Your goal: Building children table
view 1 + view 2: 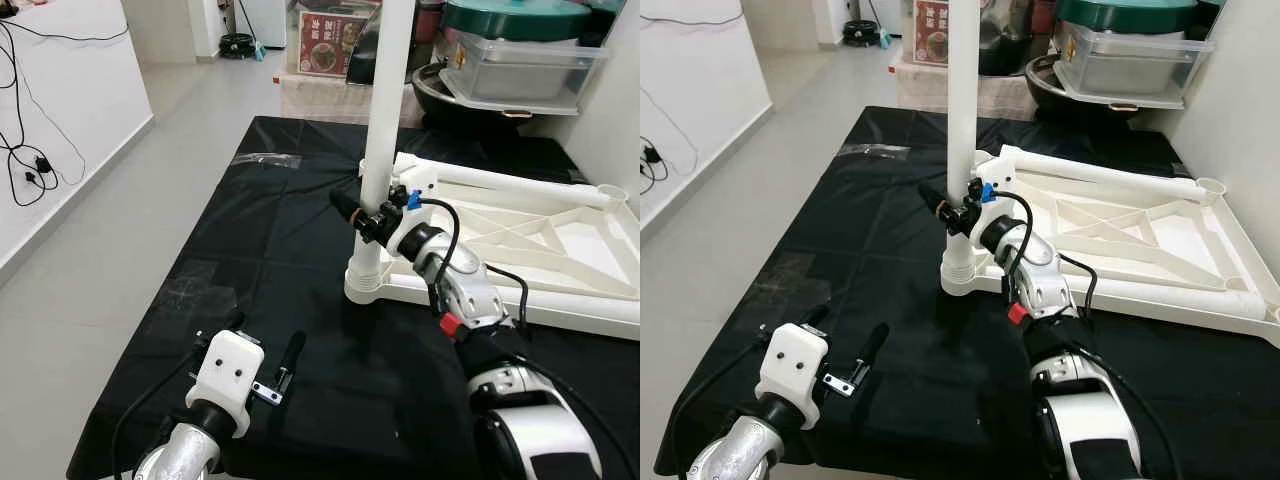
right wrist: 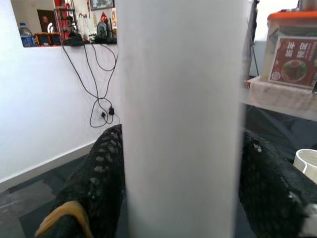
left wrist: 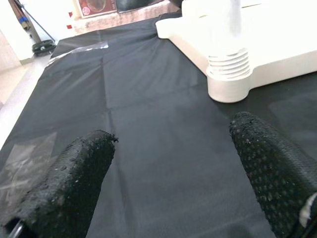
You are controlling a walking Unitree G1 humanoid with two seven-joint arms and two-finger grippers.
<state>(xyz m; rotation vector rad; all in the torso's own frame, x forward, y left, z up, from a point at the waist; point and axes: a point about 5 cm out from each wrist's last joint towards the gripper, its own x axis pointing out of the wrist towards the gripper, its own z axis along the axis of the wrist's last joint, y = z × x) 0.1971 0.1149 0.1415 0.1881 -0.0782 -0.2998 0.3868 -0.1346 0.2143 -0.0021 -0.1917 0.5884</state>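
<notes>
**With the leg upright in its socket, grip low and keep it straight**

While the right pincer (image 1: 372,212) clamps the white table leg (image 1: 385,90), you can see that leg standing upright, its ribbed foot seated in the corner socket (image 1: 364,285) of the upturned tabletop frame (image 1: 560,235). That frame lies flat on the black cloth of the worktop (image 1: 260,260), with another leg (image 1: 510,182) lying along its far side.

Look at the right wrist view: both black fingers (image 2: 96,183) press either side of the smooth tube, clenched on it. The hold sits well up the leg, a good way above the threads, and I'd call lower down the right spot: close to the joint, where a twist or push goes straight down.

The leg looks like hollow plastic, light and stiff, but glossy, so expect it to slip inside the pads if you turn hard. It's tall too, so a tilt at the top could bind the threads.

Your left pincer (image 1: 262,362) hovers released near the front edge of the worktop, fingers spread, holding nothing. It could steady the light frame, which may slide on the cloth.
</notes>
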